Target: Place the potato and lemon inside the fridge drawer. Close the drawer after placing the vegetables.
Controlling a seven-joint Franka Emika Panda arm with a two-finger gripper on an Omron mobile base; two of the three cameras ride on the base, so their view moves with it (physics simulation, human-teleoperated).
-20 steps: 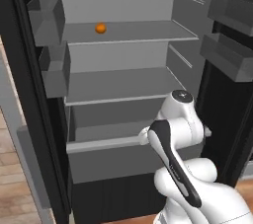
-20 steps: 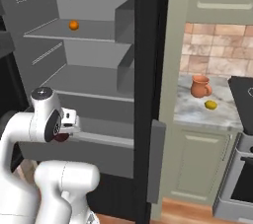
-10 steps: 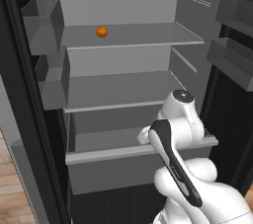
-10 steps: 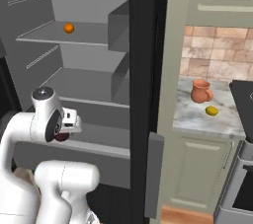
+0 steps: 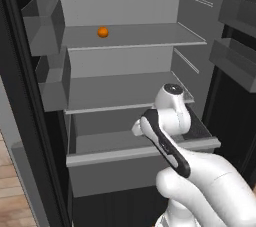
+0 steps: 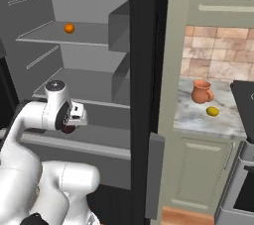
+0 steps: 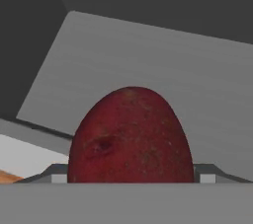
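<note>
Potato [image 7: 131, 136]: dark maroon-red, oval, speckled. Seen close up in the hand view, clamped between the two fingers of the claw [image 7: 129, 178]; grey finger pads show at either side of its lower edge. In the right base view a dark red sliver [image 6: 68, 129] shows under the claw, above the drawer.

Claw [image 6: 74, 120]: clenched on the potato, held over the open drawer, inside the fridge opening.

Fridge drawer [image 5: 125, 155]: wide grey box with a lighter front rim, pulled out below the lower shelf. The grey interior floor [image 7: 148, 60] lies behind the potato in the hand view. The part of the interior that shows is bare; the arm hides the rest.

Lemon [image 6: 212, 112]: small, bright yellow, lying on the marbled worktop [image 6: 193, 120] to the right of the fridge, well apart from the drawer.

Terracotta jug [image 6: 200, 91]: upright on the same worktop, just behind and left of the lemon, not touching it.

Orange ball [image 5: 102, 32]: on the upper fridge shelf [image 5: 135, 35], towards its left side.

Door bins [image 5: 47, 23]: grey, mounted on the open fridge doors at both sides.
</note>
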